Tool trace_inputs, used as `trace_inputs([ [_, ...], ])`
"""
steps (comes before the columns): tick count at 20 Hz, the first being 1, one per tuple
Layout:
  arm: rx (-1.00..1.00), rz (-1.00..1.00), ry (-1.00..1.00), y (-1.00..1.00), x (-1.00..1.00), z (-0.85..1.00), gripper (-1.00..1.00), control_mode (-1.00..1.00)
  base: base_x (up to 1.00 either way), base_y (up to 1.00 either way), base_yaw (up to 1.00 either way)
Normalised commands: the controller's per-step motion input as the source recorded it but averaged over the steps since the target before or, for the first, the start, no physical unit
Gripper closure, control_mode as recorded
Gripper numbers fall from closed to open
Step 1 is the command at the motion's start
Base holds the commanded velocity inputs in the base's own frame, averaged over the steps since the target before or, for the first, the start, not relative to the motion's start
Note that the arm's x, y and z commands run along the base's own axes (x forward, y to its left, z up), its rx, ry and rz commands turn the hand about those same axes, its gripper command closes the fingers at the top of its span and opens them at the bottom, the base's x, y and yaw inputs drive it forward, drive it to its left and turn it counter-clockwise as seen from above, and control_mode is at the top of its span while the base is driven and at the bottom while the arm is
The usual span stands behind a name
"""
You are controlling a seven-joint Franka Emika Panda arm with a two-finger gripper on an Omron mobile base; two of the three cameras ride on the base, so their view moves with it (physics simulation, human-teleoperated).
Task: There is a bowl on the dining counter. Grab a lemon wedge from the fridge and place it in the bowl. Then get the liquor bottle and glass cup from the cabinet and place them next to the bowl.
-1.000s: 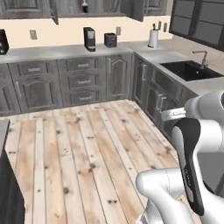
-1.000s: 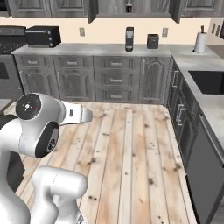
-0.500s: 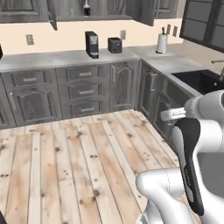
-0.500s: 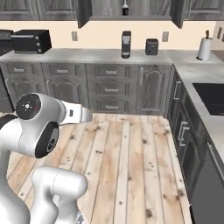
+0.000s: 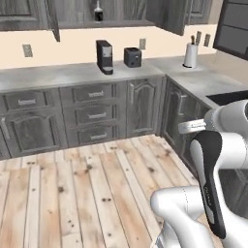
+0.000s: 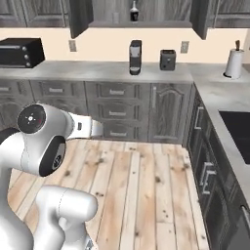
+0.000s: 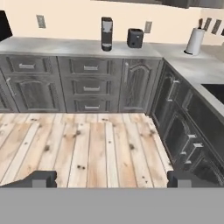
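High on the far wall the dark grey cabinet (image 5: 126,9) (image 6: 161,10) stands with both doors swung open. The liquor bottle (image 5: 98,10) (image 6: 134,10) stands upright on its shelf, small and dark with a pale label. I cannot make out the glass cup on that shelf. My gripper (image 7: 111,179) is open with nothing between its fingertips (image 7: 40,178), held over the wooden floor and facing the lower cabinets, far below the bottle. The bowl, dining counter, fridge and lemon wedge are out of view.
On the grey counter below the cabinet stand a black coffee machine (image 5: 104,56) (image 6: 135,57), a toaster (image 5: 132,57) (image 6: 167,59) and a paper towel roll (image 6: 233,62). A black oven (image 6: 19,52) sits at the left, a sink (image 6: 238,128) at the right. Plank floor (image 5: 72,193) lies ahead.
The base has driven closer to the wall cabinets, so the whole scene has grown and shifted. The arm keeps its pose and the gripper stays open.
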Motion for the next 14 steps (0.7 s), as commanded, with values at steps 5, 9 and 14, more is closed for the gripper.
trace_inputs([
  [5, 0.00, 0.00, 0.00, 0.00, 0.00, 0.00, -1.00, 1.00, 1.00, -0.28, 0.03],
  [9, 0.00, 0.00, 0.00, 0.00, 0.00, 0.00, -1.00, 1.00, 1.00, -0.23, 0.03],
  [14, 0.00, 0.00, 0.00, 0.00, 0.00, 0.00, -1.00, 1.00, 1.00, -0.16, 0.02],
])
